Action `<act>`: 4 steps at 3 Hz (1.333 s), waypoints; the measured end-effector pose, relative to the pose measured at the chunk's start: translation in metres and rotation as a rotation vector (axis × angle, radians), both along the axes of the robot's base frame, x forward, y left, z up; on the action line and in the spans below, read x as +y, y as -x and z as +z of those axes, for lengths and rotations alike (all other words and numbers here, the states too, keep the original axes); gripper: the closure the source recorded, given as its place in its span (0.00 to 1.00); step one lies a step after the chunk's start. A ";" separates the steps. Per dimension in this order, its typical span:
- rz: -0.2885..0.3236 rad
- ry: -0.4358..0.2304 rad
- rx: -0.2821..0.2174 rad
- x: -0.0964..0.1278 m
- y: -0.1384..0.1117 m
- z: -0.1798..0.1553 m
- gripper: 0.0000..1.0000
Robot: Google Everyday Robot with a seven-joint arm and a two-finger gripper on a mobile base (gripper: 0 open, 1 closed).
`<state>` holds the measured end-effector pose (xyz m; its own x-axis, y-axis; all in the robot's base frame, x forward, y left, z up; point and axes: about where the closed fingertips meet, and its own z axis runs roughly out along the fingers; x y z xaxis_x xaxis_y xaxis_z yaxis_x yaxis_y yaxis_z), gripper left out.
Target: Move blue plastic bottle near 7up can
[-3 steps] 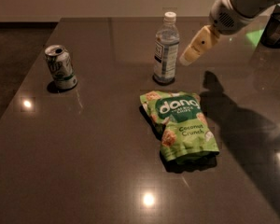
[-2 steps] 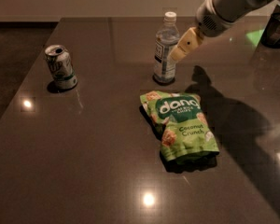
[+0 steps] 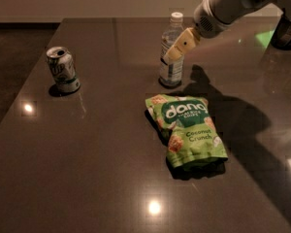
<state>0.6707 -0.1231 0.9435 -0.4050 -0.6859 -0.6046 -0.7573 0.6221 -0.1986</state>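
Observation:
The blue plastic bottle stands upright at the back middle of the dark table, with its white cap on. The 7up can stands upright far to its left, near the table's left edge. My gripper reaches in from the upper right on the white arm. Its beige tip lies over the bottle's upper body, at about shoulder height. I cannot tell whether it touches the bottle.
A green "dang" snack bag lies flat in front of the bottle, slightly to the right. The dark glossy table carries light reflections. Its left edge runs close to the can. A dark object sits at the far right.
The arm has moved left. The gripper tip went from beside the bottle's right side to overlapping the bottle's upper body. The bottle, can and bag have not moved.

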 end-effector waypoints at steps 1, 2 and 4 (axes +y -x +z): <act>0.028 -0.032 -0.002 0.011 0.002 0.003 0.15; 0.065 -0.055 0.003 0.023 0.009 0.008 0.46; 0.155 -0.067 0.003 0.058 0.020 0.027 0.93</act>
<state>0.6504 -0.0646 0.9709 -0.2994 -0.6988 -0.6496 -0.8458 0.5095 -0.1583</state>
